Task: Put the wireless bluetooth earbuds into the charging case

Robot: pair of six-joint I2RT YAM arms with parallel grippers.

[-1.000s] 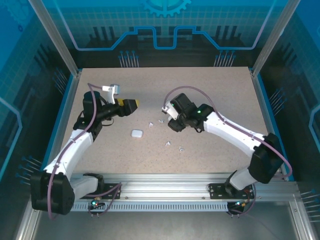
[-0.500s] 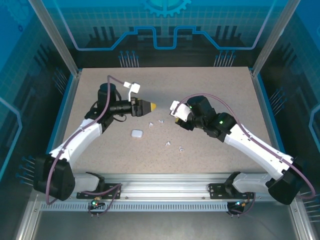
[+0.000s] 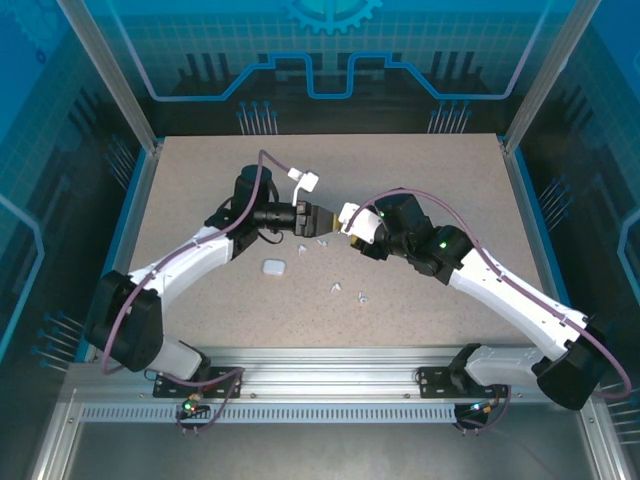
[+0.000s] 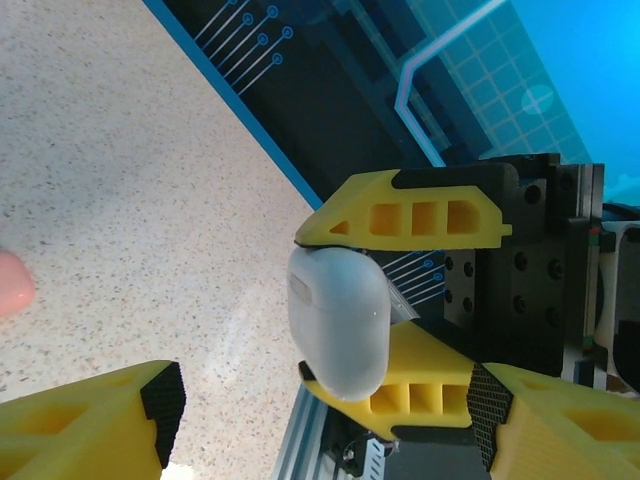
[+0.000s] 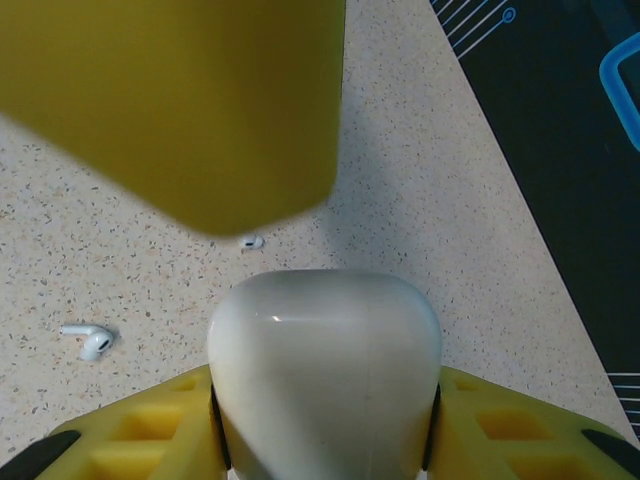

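My right gripper (image 5: 325,405) is shut on a white pebble-shaped charging case (image 5: 325,360), lid closed, held above the table. In the top view it (image 3: 347,222) meets my left gripper (image 3: 322,217) at the table's middle. In the left wrist view the same case (image 4: 338,320) sits between the right arm's yellow fingers (image 4: 420,212). My left gripper (image 4: 322,415) stands open, its fingers wide on either side of the case and not touching it. White earbuds (image 5: 88,341) (image 5: 251,241) lie on the table below, as do more earbuds (image 3: 300,247) (image 3: 337,288) (image 3: 362,296).
A second white case (image 3: 274,267) lies on the table below the left forearm. A salmon-pink object (image 4: 14,282) shows at the left edge of the left wrist view. Blue-edged walls (image 3: 138,215) and a metal rail (image 3: 330,360) bound the speckled table.
My left arm has swung right until its open gripper reaches the case. The right gripper drew back a little to the right with the case, then held still.
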